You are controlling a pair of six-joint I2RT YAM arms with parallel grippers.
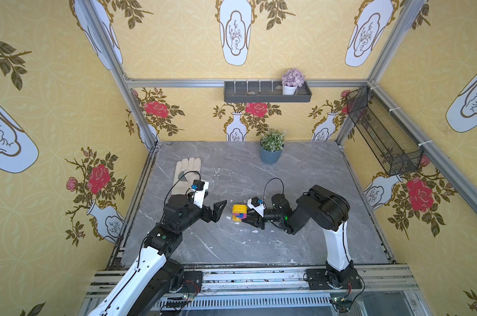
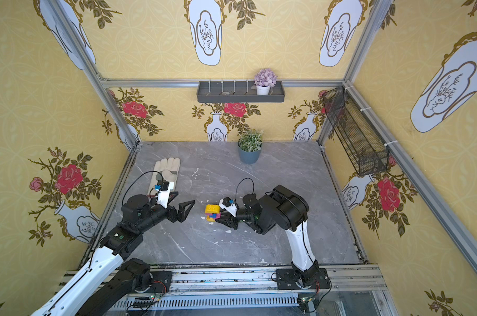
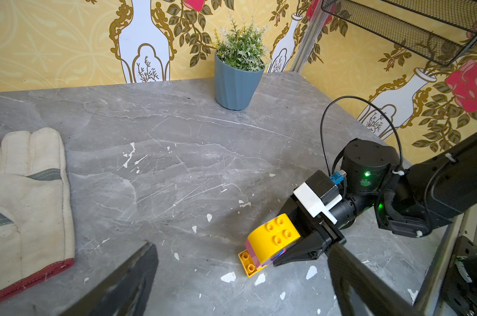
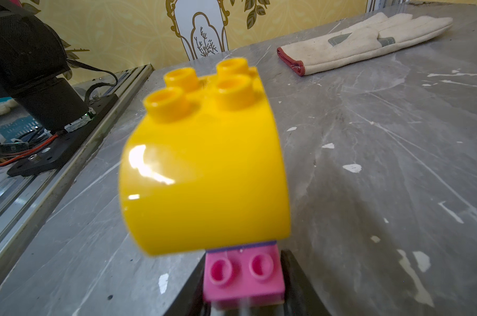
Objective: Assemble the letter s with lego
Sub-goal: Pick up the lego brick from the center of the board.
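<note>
Letter s point(image 1: 238, 212) sits pinched in right gripper point(image 1: 247, 216), near spread left gripper point(image 1: 220, 211).

Yellow vase-and-rose wallpaper point(image 1: 177, 41), grey marble tabletop point(image 1: 300, 191), dark wall shelf point(image 1: 259, 98), black mesh basket point(image 1: 382, 136), aluminium frame point(image 1: 177, 83)

Robot test booth, aluminium frame point(image 1: 177, 82), wallpapered panels point(image 1: 54, 115), grey marble tabletop point(image 1: 259, 246)

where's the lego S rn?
In both top views, lego S is over mid tabletop, held in the right gripper, facing the open left gripper.
</note>
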